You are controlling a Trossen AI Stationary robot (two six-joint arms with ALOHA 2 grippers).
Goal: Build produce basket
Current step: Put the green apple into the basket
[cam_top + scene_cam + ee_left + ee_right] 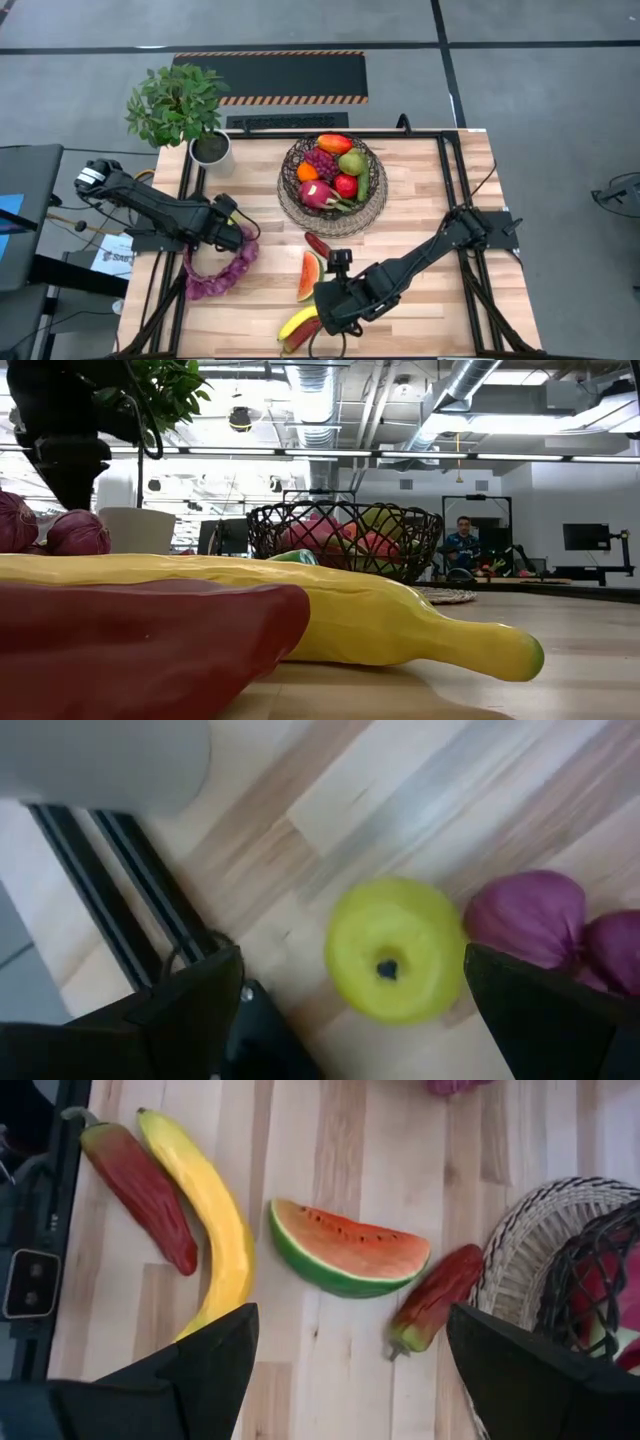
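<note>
The basket [332, 180], dark wire mesh on a tan wicker base, stands at the table's far middle with several fruits inside. My left gripper [370, 1010] hangs open, pointing down over a yellow-green apple [395, 950] that rests on the table between its fingers, untouched. Beside it lies the purple string [220, 265]. My right gripper [350, 1370] is open above the table's near middle, holding nothing. Below it lie a watermelon slice [345, 1250], a banana [215, 1220] and two red peppers [140, 1190] [435, 1300].
A white pot with a leafy plant [210, 148] stands at the far left corner, close to my left arm. Black frame rails [185, 190] run along the table's left and right sides. The banana [300, 610] and one pepper [130, 650] lie near the near edge.
</note>
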